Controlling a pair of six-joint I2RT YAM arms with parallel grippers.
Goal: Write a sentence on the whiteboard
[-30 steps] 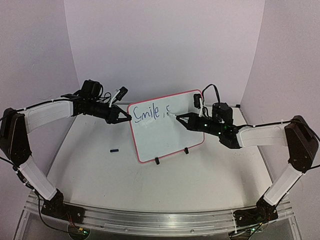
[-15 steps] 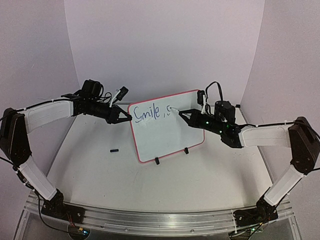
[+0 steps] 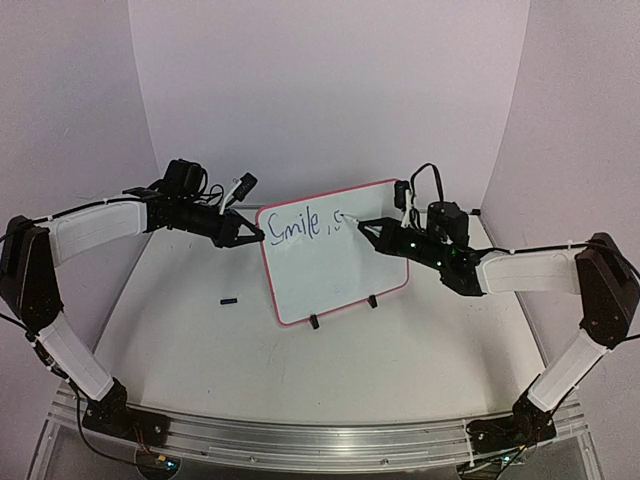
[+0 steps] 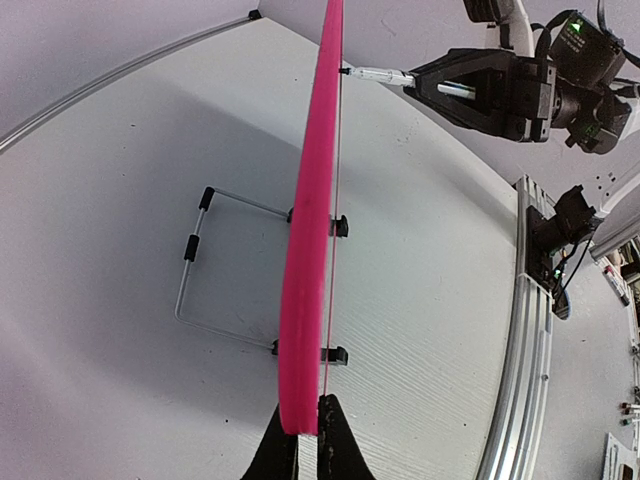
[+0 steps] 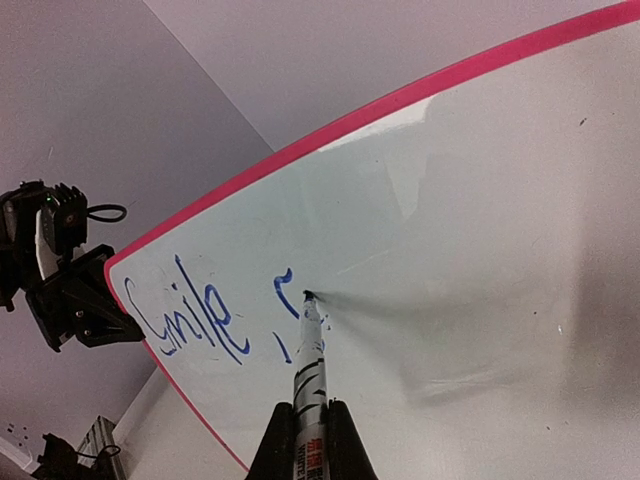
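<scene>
**Inspector:** Status?

**Me:** The whiteboard (image 3: 340,275) stands on the counter (image 3: 200,340). My left fingers (image 4: 277,452) pinch its edge. My right fingers (image 5: 277,445) grip the marker (image 5: 308,365), tip on the sentence (image 3: 297,227) after "Smile,". Advise light, even pressure and small strokes.

The right claw (image 3: 365,227) lifted its marker (image 5: 309,365) slightly, seemingly extending the sentence (image 3: 296,226).

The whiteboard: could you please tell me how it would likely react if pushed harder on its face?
The whiteboard would probably tip backward easily, standing nearly upright on small clip feet and a thin wire stand. Edge-on it looks thin, so likely light and prone to slide. The left gripper, shut on its edge, seems to brace it against the marker tip.
</scene>
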